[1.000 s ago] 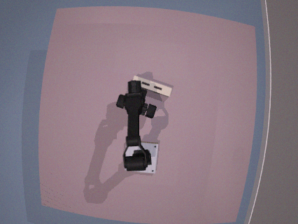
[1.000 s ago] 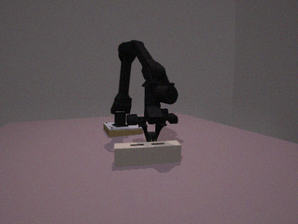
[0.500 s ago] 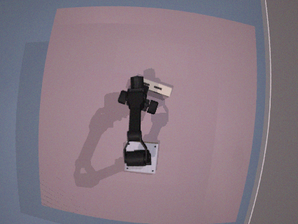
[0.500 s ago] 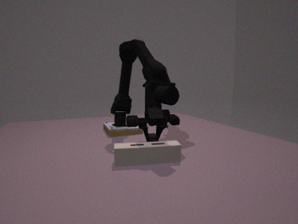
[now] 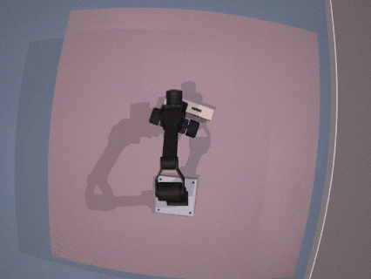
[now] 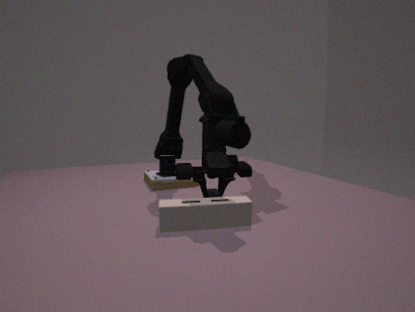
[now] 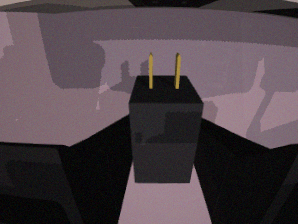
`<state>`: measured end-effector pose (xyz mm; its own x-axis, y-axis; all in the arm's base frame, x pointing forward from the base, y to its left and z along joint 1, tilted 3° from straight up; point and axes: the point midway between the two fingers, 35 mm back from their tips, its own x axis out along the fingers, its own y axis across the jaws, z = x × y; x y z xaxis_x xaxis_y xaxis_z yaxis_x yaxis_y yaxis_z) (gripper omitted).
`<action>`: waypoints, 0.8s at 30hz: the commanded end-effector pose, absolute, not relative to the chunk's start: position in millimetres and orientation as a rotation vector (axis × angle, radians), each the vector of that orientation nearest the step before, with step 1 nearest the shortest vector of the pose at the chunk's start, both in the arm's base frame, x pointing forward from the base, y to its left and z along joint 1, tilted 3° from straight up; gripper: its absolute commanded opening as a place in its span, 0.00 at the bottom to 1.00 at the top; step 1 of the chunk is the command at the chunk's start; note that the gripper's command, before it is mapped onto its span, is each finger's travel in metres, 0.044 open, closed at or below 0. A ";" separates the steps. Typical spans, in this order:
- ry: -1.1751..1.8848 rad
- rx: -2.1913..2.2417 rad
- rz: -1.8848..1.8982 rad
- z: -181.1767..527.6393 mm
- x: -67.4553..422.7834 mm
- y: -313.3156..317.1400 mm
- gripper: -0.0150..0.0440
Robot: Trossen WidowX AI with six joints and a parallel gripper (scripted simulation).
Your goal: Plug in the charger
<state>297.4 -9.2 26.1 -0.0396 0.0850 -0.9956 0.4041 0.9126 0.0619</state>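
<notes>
The black charger (image 7: pixel 167 120) (image 6: pixel 212 193) has two gold prongs pointing away from the gripper in the wrist view. My gripper (image 7: pixel 161 120) (image 6: pixel 212 189) is shut on its body, one finger on each side. In the exterior view the charger shows just behind the top edge of the cream power strip (image 6: pixel 206 215) (image 5: pixel 206 113); its prongs are hidden there. Both dark outlets show on the strip's top in the exterior view. In the top view the arm covers the strip's left part, and only one outlet shows. Whether charger and strip touch cannot be told.
The arm's white base plate (image 5: pixel 192 198) (image 6: pixel 152 175) stands behind the strip as seen from the exterior view. The pink table top (image 5: pixel 261 131) (image 6: pixel 97 273) lies under everything, with arm shadows across it. No outlet can be made out in the wrist view.
</notes>
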 end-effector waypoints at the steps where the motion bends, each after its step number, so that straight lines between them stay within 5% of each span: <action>1: 1.603 0.383 -0.269 24.8 303.6 -13.0 0.25; 24: 1.602 0.383 -0.270 24.0 308.9 -16.4 0.25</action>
<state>307.5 -15.5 24.0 -0.0401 0.0846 -0.9956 0.4058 0.9119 0.0611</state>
